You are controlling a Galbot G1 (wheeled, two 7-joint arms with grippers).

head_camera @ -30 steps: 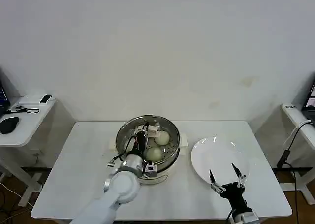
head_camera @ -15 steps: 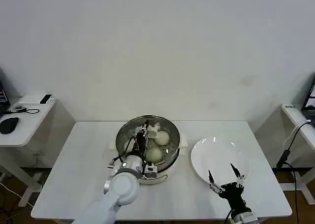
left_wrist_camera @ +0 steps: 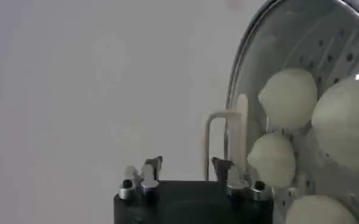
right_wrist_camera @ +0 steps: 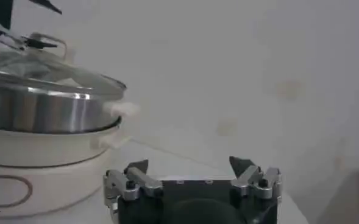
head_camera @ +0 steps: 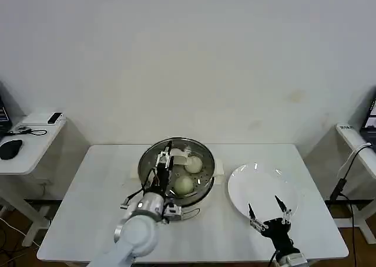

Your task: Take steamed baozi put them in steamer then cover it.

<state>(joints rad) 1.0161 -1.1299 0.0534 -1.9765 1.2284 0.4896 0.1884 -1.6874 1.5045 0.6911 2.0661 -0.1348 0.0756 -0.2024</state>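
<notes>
The steamer (head_camera: 176, 174) stands mid-table, a shiny steel pot (right_wrist_camera: 42, 109) on a cream base. The clear glass cover (head_camera: 189, 151) lies on it, and its cream handle (left_wrist_camera: 226, 141) stands free. Several cream-white baozi (left_wrist_camera: 287, 97) sit on the perforated tray under the glass; two show in the head view, one (head_camera: 192, 165) behind the other (head_camera: 184, 185). My left gripper (head_camera: 164, 160) hovers over the pot's left half, open, its fingers (left_wrist_camera: 152, 167) holding nothing, with the handle just beside one of them. My right gripper (head_camera: 267, 216) waits open over the near part of the plate.
A flat white plate (head_camera: 258, 182) lies to the right of the steamer with nothing on it. Small side tables stand at the far left (head_camera: 23, 139) and far right (head_camera: 352, 137). The table surface (head_camera: 88, 191) left of the pot is bare.
My left arm has drawn back a little toward the near left, and its gripper has shifted off the cover's handle. The right arm has hardly moved.
</notes>
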